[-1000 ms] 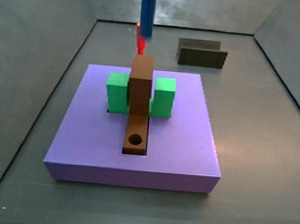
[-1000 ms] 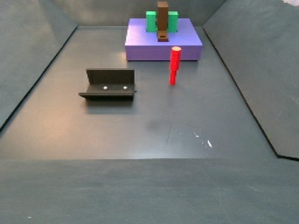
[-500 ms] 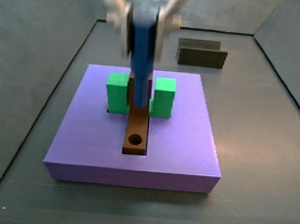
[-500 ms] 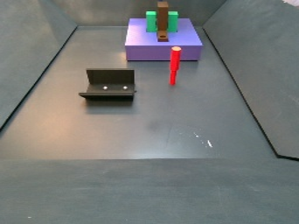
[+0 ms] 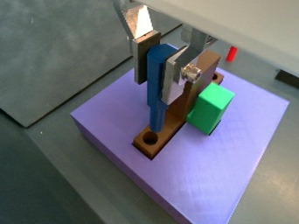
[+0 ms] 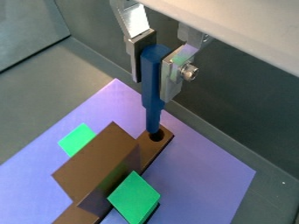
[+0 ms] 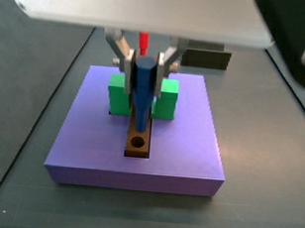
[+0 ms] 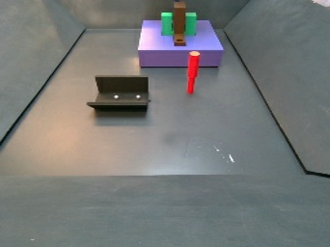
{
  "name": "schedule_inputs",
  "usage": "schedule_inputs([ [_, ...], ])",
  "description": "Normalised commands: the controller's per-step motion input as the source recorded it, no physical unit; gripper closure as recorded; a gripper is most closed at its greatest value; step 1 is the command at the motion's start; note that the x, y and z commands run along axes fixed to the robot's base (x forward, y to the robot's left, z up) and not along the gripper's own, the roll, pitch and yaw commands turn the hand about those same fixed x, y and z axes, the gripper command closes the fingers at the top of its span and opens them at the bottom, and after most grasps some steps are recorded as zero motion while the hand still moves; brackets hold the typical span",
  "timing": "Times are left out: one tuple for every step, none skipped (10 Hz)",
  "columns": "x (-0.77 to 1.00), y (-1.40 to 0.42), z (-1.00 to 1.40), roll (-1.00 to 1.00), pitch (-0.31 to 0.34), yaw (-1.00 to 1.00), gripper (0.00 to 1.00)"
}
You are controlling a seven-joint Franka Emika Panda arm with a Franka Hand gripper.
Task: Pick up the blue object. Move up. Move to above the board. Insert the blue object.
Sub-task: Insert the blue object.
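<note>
1. The gripper (image 5: 163,63) is over the purple slab (image 5: 233,175), its fingers (image 6: 179,68) closed on the blue peg (image 6: 153,83).
2. The peg hangs upright, its lower tip at the round hole of the brown board (image 6: 103,168); depth inside cannot be told.
3. The board lies on the slab between green blocks (image 5: 212,108).
4. The fixture (image 8: 120,94) sits on the floor, with a red upright stick (image 8: 192,73) nearer the slab.

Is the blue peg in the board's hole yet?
Cannot tell. The pincer holds the blue peg upright, tip at the hole of the board; depth is hidden.
</note>
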Motion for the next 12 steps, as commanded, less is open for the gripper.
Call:
schedule_inputs([
  [0.01, -0.12, -0.08, 0.0, 0.0, 0.0, 1.0],
  [0.06, -0.13, -0.11, 0.04, 0.0, 0.0, 1.0],
  [0.03, -0.09, -0.16, 0.05, 0.0, 0.0, 1.0],
  [0.02, -0.04, -0.21, 0.05, 0.0, 0.0, 1.0],
  [0.03, 0.0, -0.26, 0.05, 0.0, 0.0, 1.0],
  [0.0, 0.0, -0.21, 0.0, -0.004, 0.0, 1.0],
  [0.0, 0.0, -0.13, 0.0, -0.003, 0.0, 1.0],
  [0.01, 0.0, -0.15, -0.02, 0.0, -0.01, 1.0],
  [0.09, 0.0, -0.09, 0.0, 0.0, 0.0, 1.0],
  [0.12, 0.0, -0.13, 0.0, 0.0, -0.04, 1.0],
  [0.09, -0.02, -0.13, 0.0, 0.0, -0.05, 1.0],
  [0.0, 0.0, -0.18, 0.0, 0.0, -0.06, 1.0],
])
